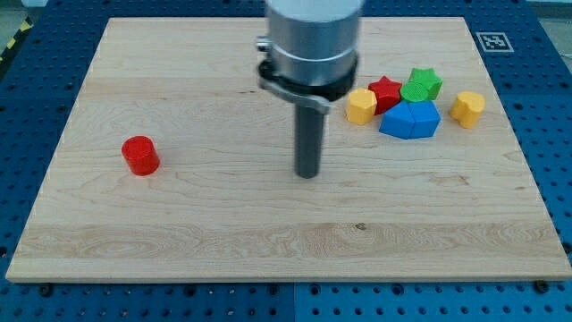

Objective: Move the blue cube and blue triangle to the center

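Two blue blocks sit touching at the view's right: a blue triangle-like block (pixel 399 121) on the left and a blue cube-like block (pixel 425 119) on the right; their shapes are hard to separate. My tip (pixel 308 173) rests on the board near its middle, well to the left of the blue blocks and a little lower in the view. The rod hangs from the grey arm at the view's top.
A yellow block (pixel 361 105), a red star (pixel 385 92) and a green star (pixel 421 85) crowd just above the blue blocks. Another yellow block (pixel 467 107) sits to their right. A red cylinder (pixel 140 155) stands far left. The wooden board (pixel 223 224) lies on a blue perforated table.
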